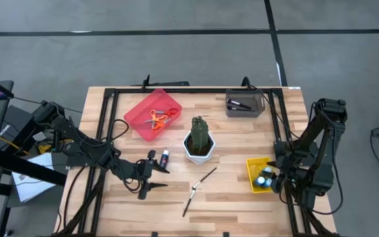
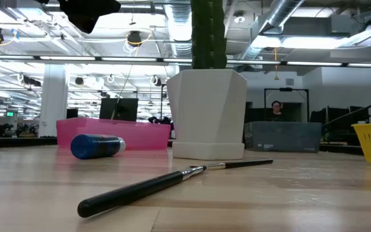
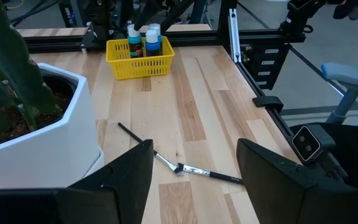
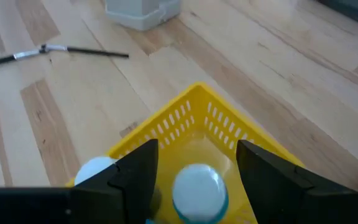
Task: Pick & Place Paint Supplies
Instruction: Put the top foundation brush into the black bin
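Note:
My left gripper [image 1: 155,173] [image 3: 194,149] hovers open over the table's near middle. A blue paint bottle [image 1: 165,157] [image 2: 95,145] lies on its side just beyond one finger. A dark-handled paintbrush [image 1: 198,189] [image 3: 179,167] [image 2: 172,180] lies flat ahead of it. My right gripper [image 1: 274,179] [image 4: 197,149] is open above a yellow basket [image 1: 253,172] [image 4: 185,115]. Its fingers stand on either side of a white-capped bottle [image 4: 197,190] standing in the basket among others [image 3: 143,42]. Orange-handled scissors [image 1: 156,119] lie in a red tray [image 1: 137,112].
A green cactus in a white pot [image 1: 199,139] [image 2: 208,113] stands mid-table, between the tray and the basket. A grey bin [image 1: 244,103] holding a dark brush sits near the far edge. Black frame rails [image 1: 104,131] run along the table's left, right and far sides.

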Available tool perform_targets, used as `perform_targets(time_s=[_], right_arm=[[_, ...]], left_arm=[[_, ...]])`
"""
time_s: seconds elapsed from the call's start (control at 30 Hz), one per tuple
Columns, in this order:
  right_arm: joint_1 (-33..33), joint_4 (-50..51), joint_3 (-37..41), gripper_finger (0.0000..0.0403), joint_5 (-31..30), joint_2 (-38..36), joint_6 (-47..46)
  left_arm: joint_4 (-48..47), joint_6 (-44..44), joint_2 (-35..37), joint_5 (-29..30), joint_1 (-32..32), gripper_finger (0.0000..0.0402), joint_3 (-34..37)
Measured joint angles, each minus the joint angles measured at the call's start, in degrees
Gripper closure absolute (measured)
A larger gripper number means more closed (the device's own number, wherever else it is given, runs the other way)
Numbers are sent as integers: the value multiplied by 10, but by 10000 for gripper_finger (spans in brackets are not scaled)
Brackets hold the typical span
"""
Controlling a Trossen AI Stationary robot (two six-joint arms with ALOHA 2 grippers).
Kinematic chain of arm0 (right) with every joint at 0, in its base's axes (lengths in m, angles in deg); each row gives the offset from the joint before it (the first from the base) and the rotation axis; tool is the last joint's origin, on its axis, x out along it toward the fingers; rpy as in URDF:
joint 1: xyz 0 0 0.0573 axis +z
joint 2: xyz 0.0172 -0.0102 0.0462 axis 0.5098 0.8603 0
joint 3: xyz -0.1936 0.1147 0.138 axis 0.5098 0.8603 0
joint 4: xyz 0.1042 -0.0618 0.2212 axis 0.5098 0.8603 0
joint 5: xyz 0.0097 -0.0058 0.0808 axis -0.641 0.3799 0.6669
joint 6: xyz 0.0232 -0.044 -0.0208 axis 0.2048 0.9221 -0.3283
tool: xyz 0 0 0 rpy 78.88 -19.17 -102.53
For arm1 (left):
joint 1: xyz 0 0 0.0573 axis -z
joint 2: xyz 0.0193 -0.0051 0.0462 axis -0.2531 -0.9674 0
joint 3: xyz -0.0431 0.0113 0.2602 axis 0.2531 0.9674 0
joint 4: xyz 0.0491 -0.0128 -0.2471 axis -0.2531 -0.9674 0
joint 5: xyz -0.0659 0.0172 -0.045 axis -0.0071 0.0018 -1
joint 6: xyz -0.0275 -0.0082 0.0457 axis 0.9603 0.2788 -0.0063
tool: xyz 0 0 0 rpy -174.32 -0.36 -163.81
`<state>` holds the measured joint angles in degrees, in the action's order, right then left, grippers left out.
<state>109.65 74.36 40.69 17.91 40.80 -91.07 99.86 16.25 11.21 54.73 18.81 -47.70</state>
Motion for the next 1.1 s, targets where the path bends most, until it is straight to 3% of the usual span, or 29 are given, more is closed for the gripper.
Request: perform_targets(time_s=[0.1, 0.23, 0.47, 0.57, 0.87, 1.0, 1.1], right_arm=[[-7, 17, 0, 190, -34, 0, -14], [-25, 44, -1, 190, -126, -5, -4], [-40, 53, -2, 190, -365, -23, 100], [-53, 53, -7, 190, -428, -28, 155], [-114, 27, -119, 190, -441, -27, 414], [-128, -85, -183, 190, -438, -27, 655], [-128, -188, -223, 190, -400, -27, 858]], left_arm=[[0, -8, 0, 0, 0, 176, 0], [0, -11, 0, 0, 0, 176, 0], [0, -23, 0, 0, 0, 176, 0], [0, -25, 0, 0, 0, 176, 0], [-2, -40, 0, 1, 0, 176, 0], [-2, -43, 0, 1, 0, 176, 0], [-2, -51, 0, 1, 0, 176, 0]])
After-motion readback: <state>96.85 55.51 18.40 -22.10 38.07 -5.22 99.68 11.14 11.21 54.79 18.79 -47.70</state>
